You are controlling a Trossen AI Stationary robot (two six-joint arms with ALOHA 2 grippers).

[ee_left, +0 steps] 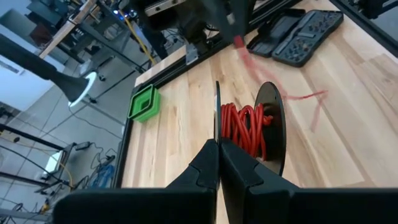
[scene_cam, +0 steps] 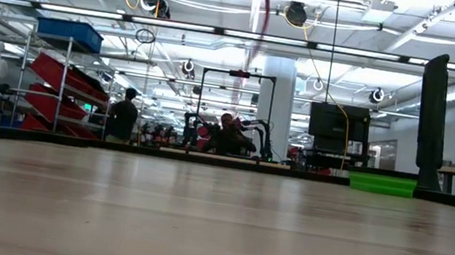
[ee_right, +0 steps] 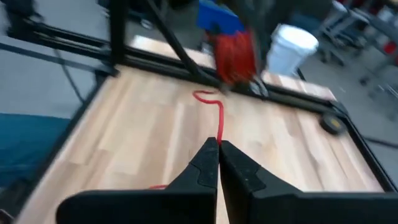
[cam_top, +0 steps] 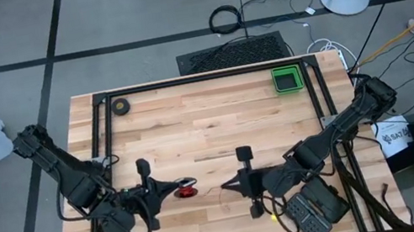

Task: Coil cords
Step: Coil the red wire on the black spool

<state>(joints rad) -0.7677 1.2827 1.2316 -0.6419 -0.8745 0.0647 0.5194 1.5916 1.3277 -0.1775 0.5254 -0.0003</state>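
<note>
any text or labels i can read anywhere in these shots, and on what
"SAT": all that reads of a label on the white sheet beside the table's right edge in the high view; the rest is cut off by the right arm.
Tool case on the table: no readable marking.
Spool of red wire pinched at its flange by the left gripper: no label visible.
Room signs in the low view: too small to read.

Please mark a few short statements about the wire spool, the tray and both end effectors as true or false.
1. The left end effector pinches a flange of the red wire spool. True.
2. The green tray sits between the two arms. False: it sits at the table's far right corner.
3. The right end effector is shut on the red wire. True.
4. The tape roll lies inside the tray. False: it lies at the far left.
</note>
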